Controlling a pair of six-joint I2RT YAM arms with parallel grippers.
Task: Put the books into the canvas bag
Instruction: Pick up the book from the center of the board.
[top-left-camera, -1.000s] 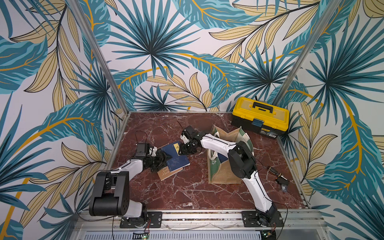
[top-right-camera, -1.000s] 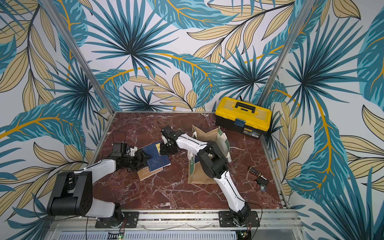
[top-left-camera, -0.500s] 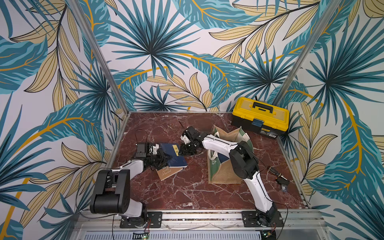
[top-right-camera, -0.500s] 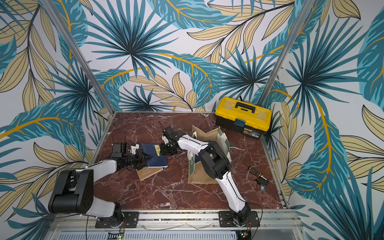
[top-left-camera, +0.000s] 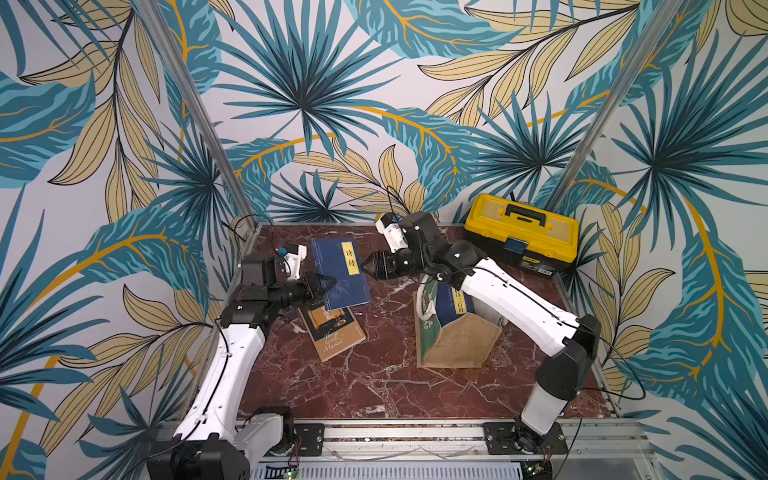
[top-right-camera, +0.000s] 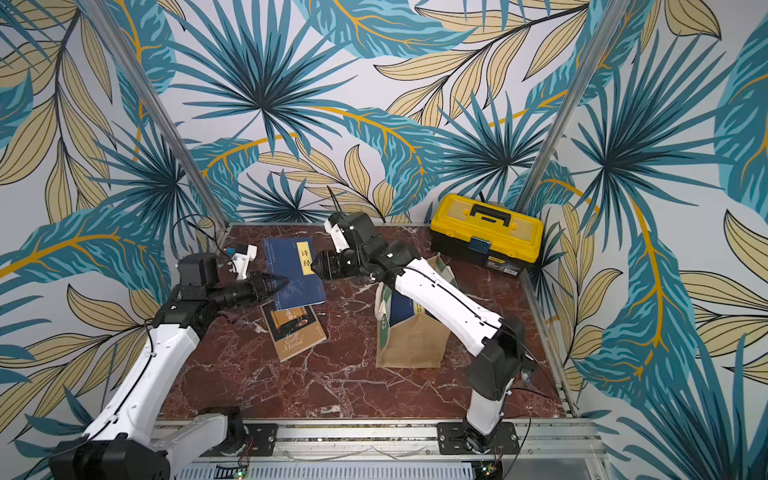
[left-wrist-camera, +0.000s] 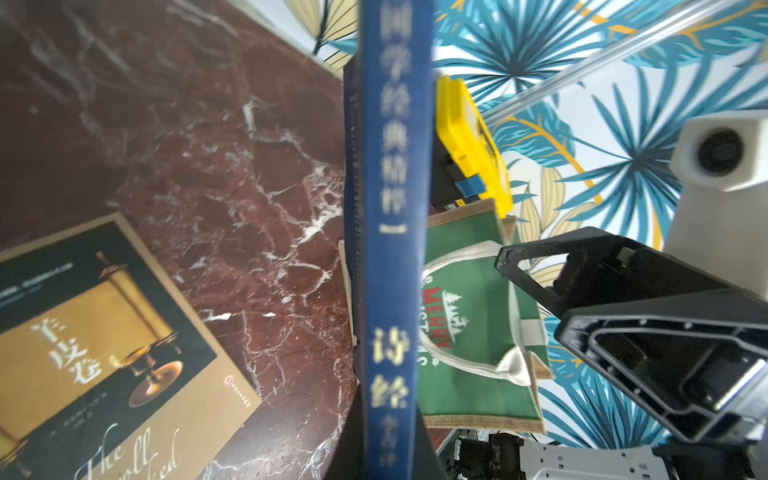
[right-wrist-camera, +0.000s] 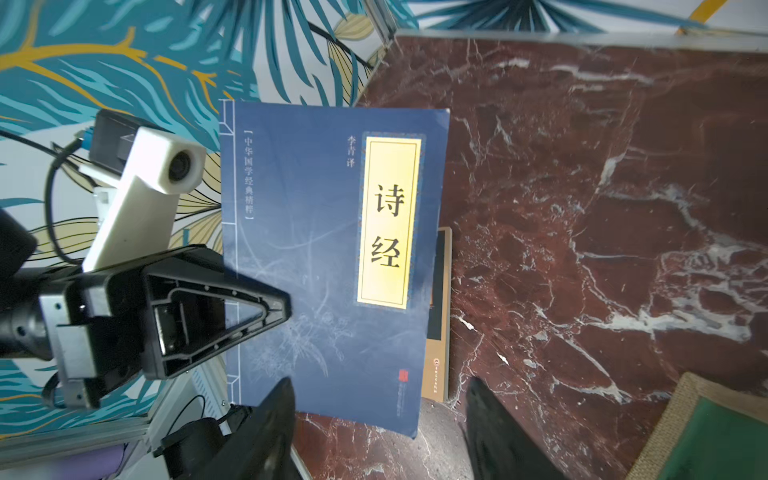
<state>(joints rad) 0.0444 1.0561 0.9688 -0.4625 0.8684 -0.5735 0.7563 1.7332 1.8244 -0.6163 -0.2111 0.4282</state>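
Note:
A navy book (top-left-camera: 340, 270) with a yellow label hangs above the table, and my left gripper (top-left-camera: 328, 284) is shut on its spine edge (left-wrist-camera: 390, 249). My right gripper (top-left-camera: 368, 266) stands open at the book's opposite edge; in the right wrist view its fingers straddle the lower corner of the navy book (right-wrist-camera: 324, 249) without touching it. A tan and dark book (top-left-camera: 332, 336) lies flat under the lifted one. The canvas bag (top-left-camera: 457, 345) stands to the right with another navy book (top-left-camera: 453, 303) sticking out of its mouth, under the right arm.
A yellow and black toolbox (top-left-camera: 521, 232) sits in the back right corner. The marble table (top-left-camera: 374, 386) is walled on three sides. A small dark object with a cable (top-right-camera: 528, 374) lies by the right edge.
My left gripper has shut on the navy book and raised it off the tan book, towards the back. My right gripper has opened wider beside it.

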